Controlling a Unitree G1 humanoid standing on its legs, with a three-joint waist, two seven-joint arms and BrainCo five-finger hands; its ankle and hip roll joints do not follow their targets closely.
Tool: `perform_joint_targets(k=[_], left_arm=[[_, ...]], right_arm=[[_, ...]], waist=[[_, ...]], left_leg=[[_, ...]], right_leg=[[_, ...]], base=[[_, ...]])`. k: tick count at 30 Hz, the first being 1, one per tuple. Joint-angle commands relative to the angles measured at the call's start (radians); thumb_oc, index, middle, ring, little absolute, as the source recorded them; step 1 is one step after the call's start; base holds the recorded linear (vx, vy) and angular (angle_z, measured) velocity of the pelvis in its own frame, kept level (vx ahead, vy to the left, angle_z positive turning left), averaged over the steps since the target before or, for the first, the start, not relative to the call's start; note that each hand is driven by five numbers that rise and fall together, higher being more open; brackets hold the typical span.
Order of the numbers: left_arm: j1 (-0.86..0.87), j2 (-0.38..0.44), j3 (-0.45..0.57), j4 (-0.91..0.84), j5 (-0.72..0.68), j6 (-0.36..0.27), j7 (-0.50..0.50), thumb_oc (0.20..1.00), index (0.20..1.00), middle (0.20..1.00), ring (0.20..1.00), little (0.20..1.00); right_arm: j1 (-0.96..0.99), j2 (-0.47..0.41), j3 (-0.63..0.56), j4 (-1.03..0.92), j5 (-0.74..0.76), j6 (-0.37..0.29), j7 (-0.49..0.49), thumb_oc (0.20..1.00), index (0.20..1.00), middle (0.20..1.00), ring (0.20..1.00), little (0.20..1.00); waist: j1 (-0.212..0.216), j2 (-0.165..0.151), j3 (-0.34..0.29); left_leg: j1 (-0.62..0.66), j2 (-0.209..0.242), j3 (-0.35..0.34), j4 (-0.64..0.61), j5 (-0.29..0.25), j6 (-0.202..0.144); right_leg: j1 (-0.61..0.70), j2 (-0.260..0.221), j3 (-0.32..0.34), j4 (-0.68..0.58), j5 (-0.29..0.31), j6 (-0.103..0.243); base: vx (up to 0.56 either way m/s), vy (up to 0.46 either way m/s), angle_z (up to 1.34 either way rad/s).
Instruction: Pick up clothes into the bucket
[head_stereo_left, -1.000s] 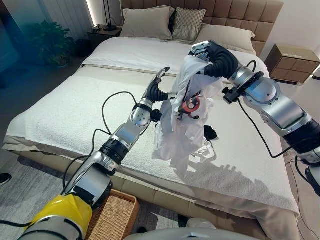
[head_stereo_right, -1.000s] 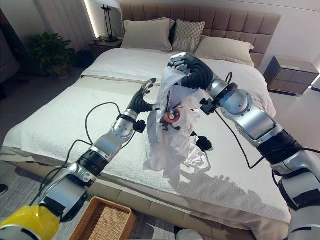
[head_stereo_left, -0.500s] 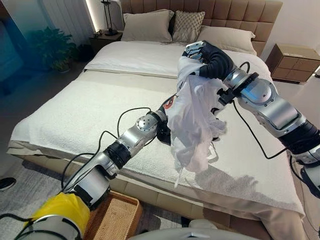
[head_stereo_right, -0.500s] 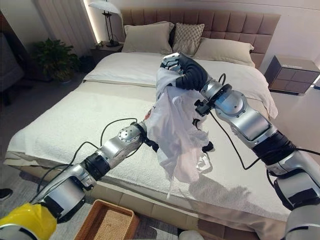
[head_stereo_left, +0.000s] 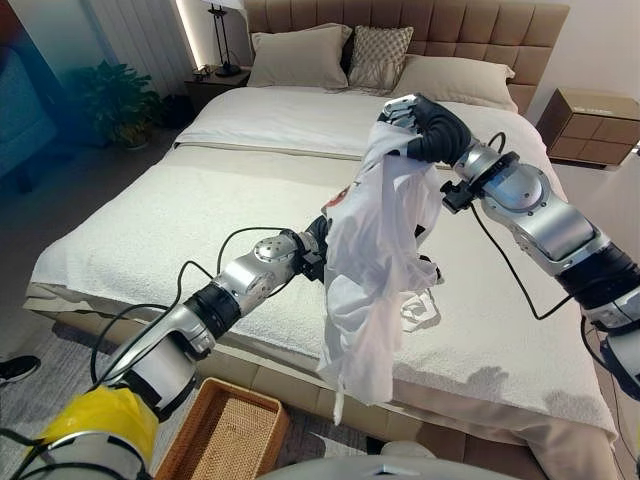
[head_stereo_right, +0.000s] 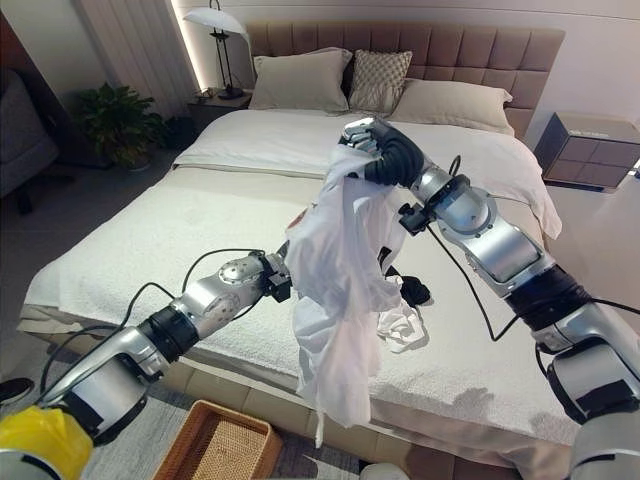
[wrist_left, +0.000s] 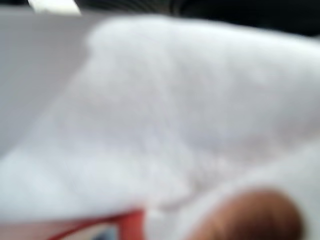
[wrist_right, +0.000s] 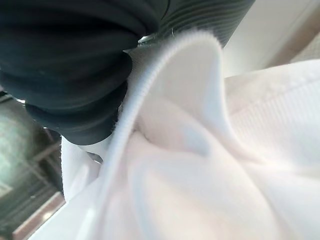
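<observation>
My right hand clenches the white shirt aloft; left hand's grip: cannot tell. Basket at 7 o'clock. Trailing hem may snag its rim.

The two eye views look down from the robot's head across the bed toward the headboard at upper centre of the frame, sharing bed, pillows and both arms from slightly offset spots. Each wrist view sits pressed very close against white cloth; the right one also shows its dark ribbed cover.
</observation>
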Motion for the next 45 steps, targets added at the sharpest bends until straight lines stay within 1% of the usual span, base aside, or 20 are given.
perform_joint_targets(k=[1, 2, 5, 7, 14, 18, 20, 25, 29, 31, 35, 38, 45], left_arm=[[-0.031, -0.035, 0.067, 0.066, 0.105, -0.089, 0.066, 1.0, 1.0, 1.0, 1.0, 1.0], [-0.009, -0.06, 0.117, 0.085, 0.152, -0.1, 0.113, 1.0, 1.0, 1.0, 1.0, 1.0], [0.023, -0.092, 0.18, 0.108, 0.223, -0.111, 0.172, 1.0, 1.0, 1.0, 1.0, 1.0], [0.042, -0.097, 0.208, 0.102, 0.276, -0.114, 0.196, 1.0, 1.0, 1.0, 1.0, 1.0], [0.087, -0.057, 0.278, 0.08, 0.425, -0.121, 0.243, 1.0, 1.0, 1.0, 1.0, 1.0], [0.095, -0.029, 0.319, 0.032, 0.534, -0.139, 0.298, 1.0, 1.0, 1.0, 1.0, 1.0], [0.103, -0.025, 0.327, 0.009, 0.553, -0.143, 0.306, 1.0, 1.0, 1.0, 1.0, 1.0], [0.105, -0.023, 0.302, -0.034, 0.473, -0.149, 0.266, 1.0, 1.0, 1.0, 1.0, 1.0], [0.071, -0.022, 0.237, -0.075, 0.35, -0.149, 0.204, 1.0, 1.0, 1.0, 1.0, 1.0], [0.048, -0.024, 0.21, -0.087, 0.317, -0.146, 0.191, 1.0, 1.0, 1.0, 1.0, 1.0], [0.0, -0.054, 0.157, -0.09, 0.263, -0.138, 0.174, 1.0, 1.0, 1.0, 1.0, 1.0], [-0.013, -0.061, 0.137, -0.095, 0.238, -0.133, 0.16, 1.0, 1.0, 1.0, 1.0, 1.0], [-0.056, -0.098, 0.052, -0.092, 0.172, -0.105, 0.117, 1.0, 1.0, 1.0, 1.0, 1.0]], right_arm=[[-0.032, -0.026, -0.14, 0.047, -0.048, -0.034, -0.068, 0.2, 0.2, 0.2, 0.2, 0.2], [-0.012, -0.033, -0.167, 0.063, -0.083, -0.026, -0.082, 0.2, 0.2, 0.2, 0.2, 0.2], [0.011, -0.04, -0.205, 0.085, -0.121, -0.017, -0.1, 0.2, 0.2, 0.2, 0.2, 0.2], [0.018, -0.047, -0.22, 0.098, -0.144, -0.013, -0.11, 0.2, 0.2, 0.2, 0.2, 0.2], [0.025, -0.061, -0.248, 0.165, -0.193, -0.005, -0.124, 0.2, 0.2, 0.2, 0.2, 0.2], [0.023, -0.058, -0.254, 0.185, -0.238, -0.003, -0.133, 0.2, 0.2, 0.2, 0.2, 0.2], [0.02, -0.053, -0.258, 0.193, -0.235, -0.005, -0.14, 0.2, 0.2, 0.2, 0.2, 0.2], [-0.001, -0.036, -0.243, 0.204, -0.217, -0.008, -0.135, 0.2, 0.2, 0.2, 0.2, 0.2], [-0.029, -0.018, -0.212, 0.211, -0.2, -0.01, -0.123, 0.2, 0.2, 0.2, 0.2, 0.2], [-0.041, -0.01, -0.195, 0.205, -0.192, -0.01, -0.117, 0.2, 0.2, 0.2, 0.2, 0.2], [-0.064, 0.013, -0.166, 0.167, -0.171, -0.013, -0.107, 0.2, 0.2, 0.2, 0.2, 0.2], [-0.072, 0.019, -0.156, 0.139, -0.16, -0.015, -0.101, 0.2, 0.2, 0.2, 0.2, 0.2], [-0.111, 0.031, -0.111, 0.035, -0.109, -0.026, -0.078, 0.2, 0.2, 0.2, 0.2, 0.2]], waist=[[0.027, -0.068, -0.025], [0.031, -0.071, -0.02], [0.038, -0.077, -0.016], [0.043, -0.079, -0.014], [0.058, -0.082, -0.013], [0.067, -0.087, -0.016], [0.068, -0.088, -0.017], [0.067, -0.086, -0.018], [0.063, -0.08, -0.022], [0.06, -0.079, -0.021], [0.053, -0.076, -0.019], [0.05, -0.074, -0.016], [0.04, -0.069, -0.009]], left_leg=[[-0.09, -0.03, -0.028, 0.13, -0.082, -0.026], [-0.093, -0.031, -0.029, 0.132, -0.083, -0.024], [-0.096, -0.034, -0.029, 0.138, -0.086, -0.02], [-0.097, -0.035, -0.03, 0.139, -0.087, -0.019], [-0.101, -0.034, -0.031, 0.149, -0.092, -0.017], [-0.098, -0.032, -0.032, 0.147, -0.092, -0.018], [-0.097, -0.032, -0.034, 0.147, -0.092, -0.018], [-0.093, -0.033, -0.035, 0.143, -0.091, -0.017], [-0.09, -0.034, -0.035, 0.14, -0.089, -0.017], [-0.091, -0.034, -0.034, 0.14, -0.088, -0.017], [-0.091, -0.035, -0.034, 0.138, -0.088, -0.016], [-0.09, -0.035, -0.032, 0.136, -0.087, -0.016], [-0.097, -0.036, -0.026, 0.144, -0.087, -0.015]], right_leg=[[0.018, -0.098, -0.042, 0.119, -0.097, 0.082], [0.017, -0.1, -0.043, 0.121, -0.097, 0.082], [0.017, -0.103, -0.046, 0.122, -0.097, 0.081], [0.017, -0.104, -0.047, 0.121, -0.097, 0.082], [0.023, -0.104, -0.048, 0.115, -0.098, 0.081], [0.027, -0.102, -0.051, 0.111, -0.1, 0.081], [0.028, -0.102, -0.052, 0.111, -0.101, 0.08], [0.033, -0.103, -0.054, 0.112, -0.101, 0.081], [0.033, -0.103, -0.053, 0.109, -0.099, 0.081], [0.032, -0.103, -0.051, 0.11, -0.099, 0.081], [0.026, -0.104, -0.049, 0.113, -0.097, 0.081], [0.024, -0.104, -0.048, 0.113, -0.096, 0.082], [0.015, -0.105, -0.042, 0.114, -0.092, 0.083]], base=[[0.0, 0.0, 0.0], [0.0, 0.0, 0.0], [-0.02, 0.01, 0.04], [0.0, 0.0, 0.0], [0.0, 0.001, 0.01], [0.0, -0.011, 0.06], [0.0, -0.007, 0.05], [0.0, 0.0, 0.0], [0.0, 0.0, 0.0], [0.0, 0.0, 0.0], [0.0, 0.0, 0.0], [0.0, 0.0, 0.0], [0.0, 0.0, 0.0]])
